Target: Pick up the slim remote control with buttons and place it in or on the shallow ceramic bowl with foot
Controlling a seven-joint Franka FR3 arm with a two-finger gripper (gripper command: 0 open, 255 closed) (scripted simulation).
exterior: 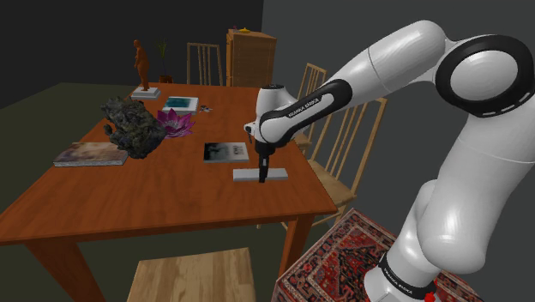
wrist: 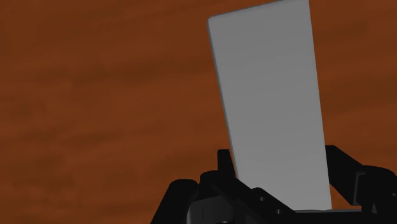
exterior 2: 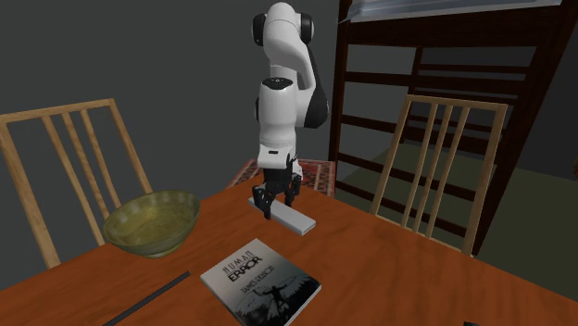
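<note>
Spreading wide, the wooden table (exterior: 171, 193) carries everything. The white arm (exterior: 403, 60) reaches down over it. A greenish shallow bowl (exterior 2: 153, 222) sits well apart from the remote (exterior 2: 295, 219) — a plain grey slab lying flat on the table, near a book (exterior 2: 261, 282). The black pincer (wrist: 278, 159) is clamped on the remote's middle — one finger (wrist: 224, 167) against each long edge.

remote (wrist: 270, 95) nr end hidden behind gripper (wrist: 277, 158)
</note>
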